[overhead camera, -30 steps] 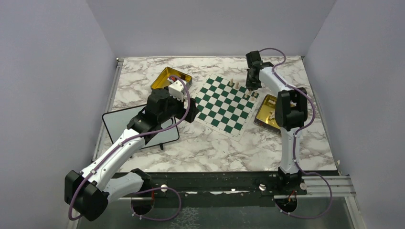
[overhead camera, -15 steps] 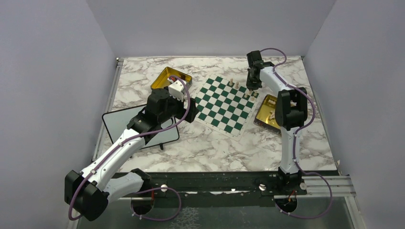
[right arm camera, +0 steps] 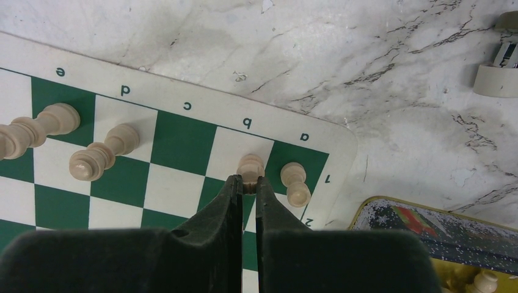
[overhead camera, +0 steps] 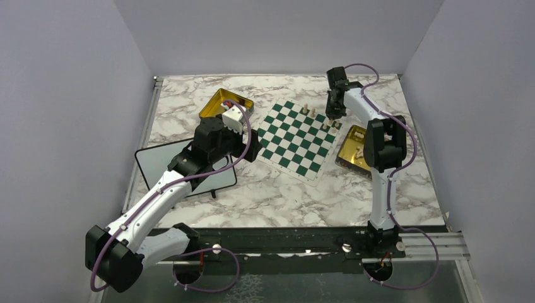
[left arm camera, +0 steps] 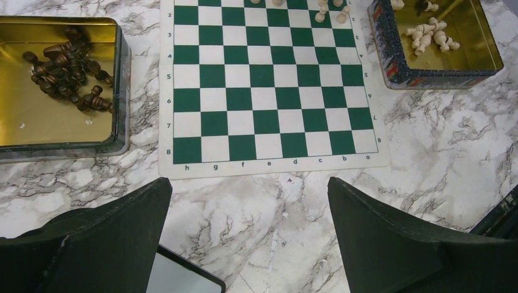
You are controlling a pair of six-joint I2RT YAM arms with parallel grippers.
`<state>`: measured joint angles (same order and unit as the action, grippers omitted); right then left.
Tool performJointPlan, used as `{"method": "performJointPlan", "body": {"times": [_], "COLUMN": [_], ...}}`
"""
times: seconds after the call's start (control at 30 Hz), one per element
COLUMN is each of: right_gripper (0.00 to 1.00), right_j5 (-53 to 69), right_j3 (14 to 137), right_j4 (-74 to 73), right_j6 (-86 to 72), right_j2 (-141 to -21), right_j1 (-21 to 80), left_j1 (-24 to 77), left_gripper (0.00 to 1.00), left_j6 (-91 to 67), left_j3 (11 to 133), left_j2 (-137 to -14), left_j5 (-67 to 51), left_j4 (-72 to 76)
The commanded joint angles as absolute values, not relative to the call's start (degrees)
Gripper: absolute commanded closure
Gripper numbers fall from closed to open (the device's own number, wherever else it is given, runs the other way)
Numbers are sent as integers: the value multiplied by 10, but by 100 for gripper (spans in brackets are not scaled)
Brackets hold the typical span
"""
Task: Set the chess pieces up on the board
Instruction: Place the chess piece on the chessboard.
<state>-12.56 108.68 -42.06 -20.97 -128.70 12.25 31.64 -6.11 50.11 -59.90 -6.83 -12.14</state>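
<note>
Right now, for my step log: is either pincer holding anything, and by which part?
The right pincer is shut on a pale chess piece, pinching its upper part, with the base showing past the fingertips. The left pincer is open and empty.

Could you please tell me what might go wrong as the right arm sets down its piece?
The right gripper is shut on a pale piece close to the corner piece; opening or lifting away could topple that neighbour. The held piece also sits near its square's edge on the board, so it may end up off-centre.

Most of the pale piece [right arm camera: 250,166] hidden between right fingers [right arm camera: 229,210]; tin [right arm camera: 421,224] cropped.
</note>
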Motion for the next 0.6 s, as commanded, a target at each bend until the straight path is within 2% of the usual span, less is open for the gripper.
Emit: {"method": "performJointPlan", "body": {"times": [0.0,0.57], "right_gripper": [88,88], "right_j5": [-108,-111], "right_j3": [1111,1107], "right_j4": [-426,-430], "right_j6": [-219,-221], "right_j2": [-1288,-1289], "right_j1": [122,121], "left_j1": [317,317], "left_gripper": [1,1], "left_j6": [-54,-55], "left_j3": [497,497], "left_j2": [-586,-586], "left_j5": [-61,-63], "left_j4": [-115,-114]}}
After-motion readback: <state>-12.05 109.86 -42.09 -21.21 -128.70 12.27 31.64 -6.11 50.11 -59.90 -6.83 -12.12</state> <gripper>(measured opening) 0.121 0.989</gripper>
